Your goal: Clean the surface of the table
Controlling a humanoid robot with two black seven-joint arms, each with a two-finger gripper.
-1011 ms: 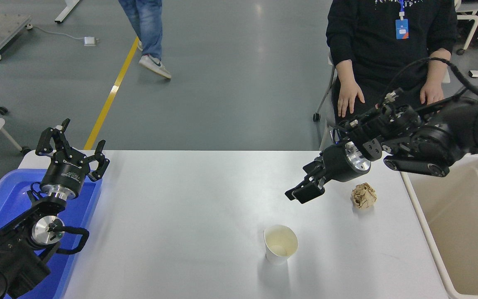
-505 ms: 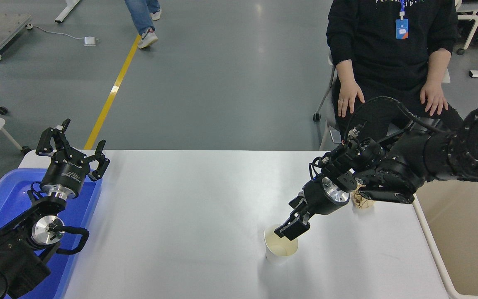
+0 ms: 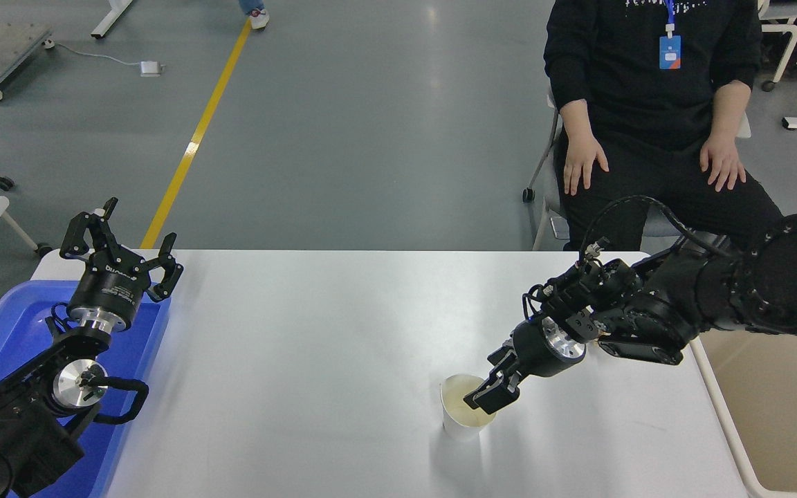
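Table: the big smooth white rectangular tabletop [image 3: 315, 360] fills the middle of my view.
Cup: a white paper cup [image 3: 466, 413] stands upright at about 5 o'clock on it.
Right gripper [image 3: 483, 401]: in the last second I've dropped it from above the table onto the cup's right rim, so a pickup looks close.
Jaws: still fairly spread, not yet pinching.
Hidden: my arm now covers the crumpled paper ball.
Left gripper [image 3: 118, 245]: parked at 9 o'clock over the blue plastic tray [image 3: 18, 325], fingers spread.
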